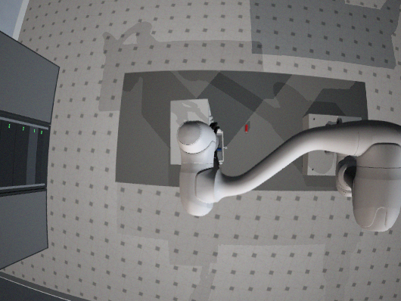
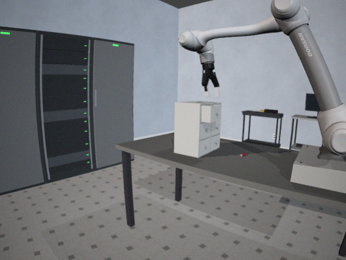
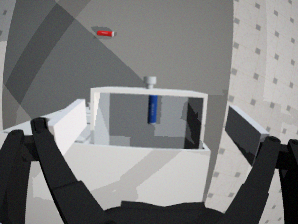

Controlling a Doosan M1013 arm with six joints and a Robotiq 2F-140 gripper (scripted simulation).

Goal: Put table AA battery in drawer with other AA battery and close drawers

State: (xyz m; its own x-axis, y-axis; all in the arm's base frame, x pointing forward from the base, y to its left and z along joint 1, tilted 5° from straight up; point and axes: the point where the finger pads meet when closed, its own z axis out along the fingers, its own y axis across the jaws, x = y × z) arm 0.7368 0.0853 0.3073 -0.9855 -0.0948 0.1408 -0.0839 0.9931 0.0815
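The small white chest [image 2: 197,128] stands on the dark table. Its top drawer [image 3: 145,120] is pulled out and holds a blue battery [image 3: 152,108], seen from above in the wrist view. The red AA battery [image 2: 242,155] lies on the table in front of the chest; it also shows in the overhead view [image 1: 247,128] and in the wrist view [image 3: 105,32]. My gripper [image 2: 211,93] hangs open and empty a little above the chest's top front edge, over the open drawer.
The robot's base block [image 2: 318,171] stands at the right end of the table. A tall server cabinet [image 2: 65,104] stands by the left wall. Two small side tables [image 2: 262,125] stand at the back wall.
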